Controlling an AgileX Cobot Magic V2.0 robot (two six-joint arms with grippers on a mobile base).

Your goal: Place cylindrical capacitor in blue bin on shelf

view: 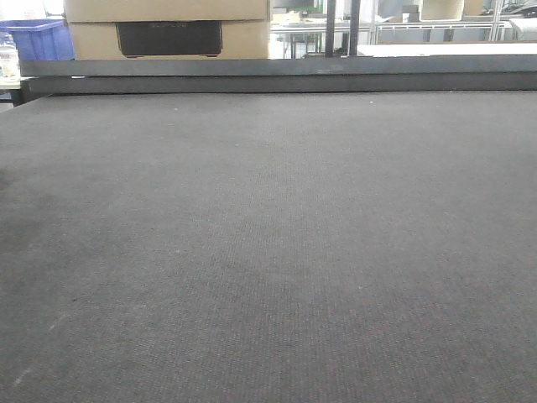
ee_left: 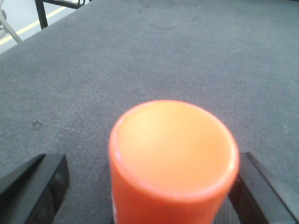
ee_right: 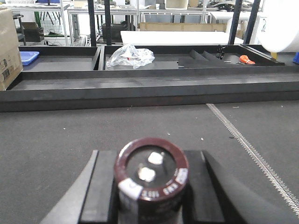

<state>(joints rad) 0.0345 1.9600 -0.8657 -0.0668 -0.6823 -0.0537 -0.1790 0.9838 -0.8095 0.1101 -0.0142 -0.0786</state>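
The right gripper (ee_right: 149, 156) is clamped on the cylindrical capacitor (ee_right: 152, 175), its 2 flat black pads (ee_right: 100, 191) pressed against either side. The capacitor is a stubby round can in a glossy dark-brown sleeve with white print, and 2 pale metal terminals sit on the end facing the camera. The gripper points low and nearly level across the worktop (ee_right: 56, 140) toward its far edge. Whether the can's base touches the surface cannot be told.

The left gripper (ee_left: 149, 161) stands wide around a smooth matte orange cylinder (ee_left: 173, 154) with a rounded rim. The right-hand finger lies against or just behind it, while bare worktop shows between it and the other finger (ee_left: 44, 186). This gripper tilts down toward the surface.

The worktop is dark grey with a fine woven, felt-like texture. Only the right wrist view shows the toothed, zipper-like seam (ee_right: 252, 149) running toward the far edge. Beyond that edge it also shows black trays (ee_right: 140, 86) holding a crumpled clear plastic bag (ee_right: 130, 56).

The front view shows neither arm. Past the worktop's far left corner it shows a ribbed blue bin (view: 38, 38) beside a cardboard box (view: 168, 25). Thin metal shelf (view: 419, 29) rails show past the far right edge.
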